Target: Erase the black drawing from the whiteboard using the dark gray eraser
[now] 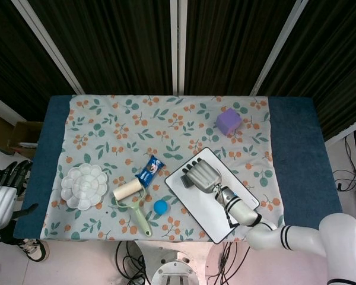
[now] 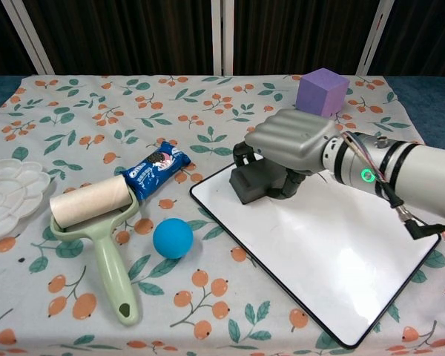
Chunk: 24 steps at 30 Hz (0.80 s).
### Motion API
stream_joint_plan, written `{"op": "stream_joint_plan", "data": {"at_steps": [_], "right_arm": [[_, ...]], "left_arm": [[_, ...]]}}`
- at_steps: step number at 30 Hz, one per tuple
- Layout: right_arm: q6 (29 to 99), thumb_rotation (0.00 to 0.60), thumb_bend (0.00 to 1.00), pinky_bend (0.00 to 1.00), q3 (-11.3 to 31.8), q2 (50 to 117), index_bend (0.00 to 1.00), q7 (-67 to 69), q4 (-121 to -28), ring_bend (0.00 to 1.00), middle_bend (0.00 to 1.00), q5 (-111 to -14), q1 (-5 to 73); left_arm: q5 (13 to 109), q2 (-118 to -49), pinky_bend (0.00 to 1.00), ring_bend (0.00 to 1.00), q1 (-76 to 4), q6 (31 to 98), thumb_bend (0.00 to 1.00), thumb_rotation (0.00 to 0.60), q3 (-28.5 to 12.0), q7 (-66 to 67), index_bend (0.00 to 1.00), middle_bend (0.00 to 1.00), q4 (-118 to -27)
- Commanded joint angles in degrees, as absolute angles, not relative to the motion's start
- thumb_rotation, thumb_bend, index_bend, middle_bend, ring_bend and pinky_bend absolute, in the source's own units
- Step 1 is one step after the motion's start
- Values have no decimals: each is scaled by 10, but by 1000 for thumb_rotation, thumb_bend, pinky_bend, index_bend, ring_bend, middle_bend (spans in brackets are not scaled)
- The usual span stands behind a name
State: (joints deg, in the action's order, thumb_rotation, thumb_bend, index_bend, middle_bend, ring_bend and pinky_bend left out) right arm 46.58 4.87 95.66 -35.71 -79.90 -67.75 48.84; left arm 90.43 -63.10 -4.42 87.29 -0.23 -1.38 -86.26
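Observation:
My right hand (image 2: 291, 141) (image 1: 203, 176) grips the dark gray eraser (image 2: 256, 185) (image 1: 187, 182) from above and presses it onto the far-left part of the whiteboard (image 2: 334, 252) (image 1: 210, 208). The board lies tilted on the floral cloth, and its visible surface looks white with a thin dark mark showing beside the hand. Part of the board sits hidden under the hand and forearm. My left hand (image 1: 3, 187) hangs off the table's left edge, fingers apart, holding nothing; the chest view does not show it.
A purple cube (image 2: 322, 92) stands behind the board. Left of the board lie a blue ball (image 2: 172, 237), a green-handled lint roller (image 2: 96, 222), a blue cookie packet (image 2: 156, 169) and a white paint palette (image 2: 7, 194).

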Motion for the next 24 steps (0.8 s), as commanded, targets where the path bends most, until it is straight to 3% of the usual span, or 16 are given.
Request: {"op": "stream_joint_plan", "data": {"at_steps": [1, 12, 24], "right_arm": [[483, 600, 318, 799, 23, 918, 909, -349, -838, 689, 788, -698, 467], [524, 600, 318, 799, -31, 826, 910, -305, -897, 689, 789, -754, 417], [499, 600, 319, 799, -3, 843, 911, -264, -854, 689, 789, -733, 422]], "left_arm": [[906, -631, 161, 36, -45, 873, 0, 600, -2, -13, 75, 72, -863], [908, -636, 161, 36, -53, 860, 0, 600, -1, -8, 76, 72, -862], [912, -629, 161, 36, -57, 861, 0, 600, -2, 6, 75, 72, -877]]}}
